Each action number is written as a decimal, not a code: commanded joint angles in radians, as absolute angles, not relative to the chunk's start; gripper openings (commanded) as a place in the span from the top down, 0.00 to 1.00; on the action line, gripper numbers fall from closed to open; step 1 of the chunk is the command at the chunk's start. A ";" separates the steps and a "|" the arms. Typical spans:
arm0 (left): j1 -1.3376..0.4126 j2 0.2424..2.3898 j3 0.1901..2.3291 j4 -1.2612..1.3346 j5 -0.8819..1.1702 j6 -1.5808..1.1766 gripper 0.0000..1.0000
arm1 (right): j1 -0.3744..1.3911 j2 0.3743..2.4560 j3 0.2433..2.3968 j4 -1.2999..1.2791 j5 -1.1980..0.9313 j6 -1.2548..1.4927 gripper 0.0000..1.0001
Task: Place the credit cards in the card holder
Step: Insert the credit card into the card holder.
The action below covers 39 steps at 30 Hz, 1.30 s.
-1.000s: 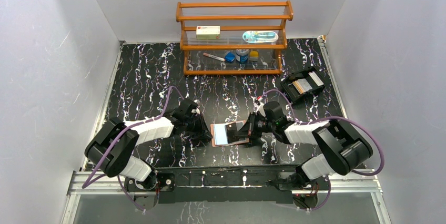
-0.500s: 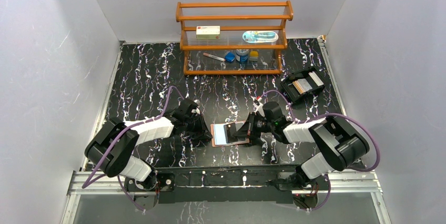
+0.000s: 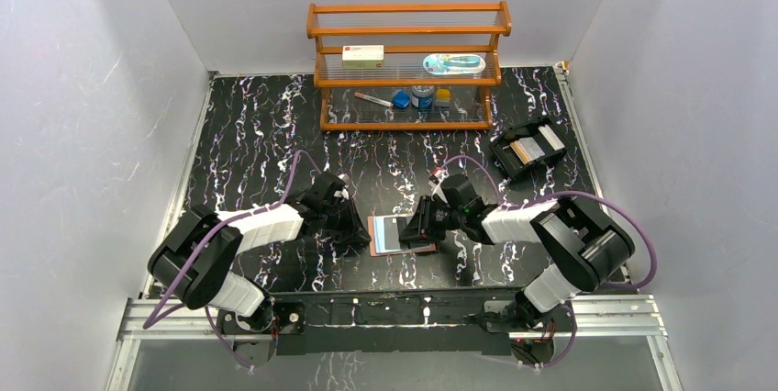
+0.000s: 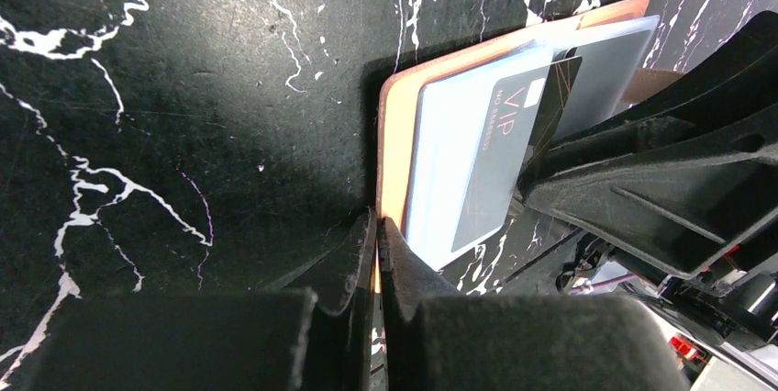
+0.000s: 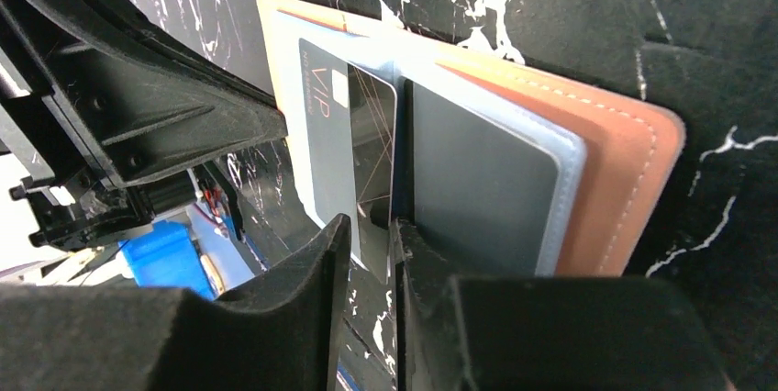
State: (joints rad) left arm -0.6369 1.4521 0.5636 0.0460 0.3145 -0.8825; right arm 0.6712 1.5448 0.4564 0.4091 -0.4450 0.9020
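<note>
The tan card holder lies open on the table between the two arms, bluish sleeves up. My left gripper is shut on the card holder's near tan edge. A dark grey credit card marked VIP sits partway inside a clear sleeve, also seen from the left wrist. My right gripper straddles this card's outer edge with its jaws slightly apart and a gap showing beside the card. A grey card fills the neighbouring sleeve. More credit cards lie in the black tray.
A wooden rack stands at the back with a white box and small items on its shelves. The black tray sits at the back right. White walls close in the table on three sides.
The right gripper has slid left over the card holder, carrying the card further into the sleeve, and its jaws have parted. The left gripper has stayed put.
</note>
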 commanded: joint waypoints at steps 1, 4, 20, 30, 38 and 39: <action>-0.636 1.464 0.560 0.023 0.305 -0.876 1.00 | 0.678 1.496 0.508 0.188 -0.309 0.858 0.68; -0.637 1.469 0.562 0.023 0.309 -0.876 1.00 | 0.678 1.465 0.525 0.123 -0.272 0.856 0.65; -0.636 1.467 0.587 0.010 0.320 -0.867 1.00 | 0.789 1.571 0.689 0.075 -0.273 0.770 0.78; -0.635 1.476 0.643 -0.055 0.301 -0.826 1.00 | 0.796 1.593 0.635 0.233 -0.365 0.892 0.86; -0.634 1.487 0.696 -0.113 0.283 -0.793 1.00 | 0.796 1.546 0.656 0.150 -0.298 0.864 0.76; -0.632 1.487 0.703 -0.125 0.277 -0.788 1.00 | 0.796 1.521 0.666 0.103 -0.270 0.857 0.76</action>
State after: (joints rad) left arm -0.6361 1.4822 0.6514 -0.0937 0.2905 -0.8104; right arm 0.7803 1.5932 0.6338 0.1978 -0.3275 0.8730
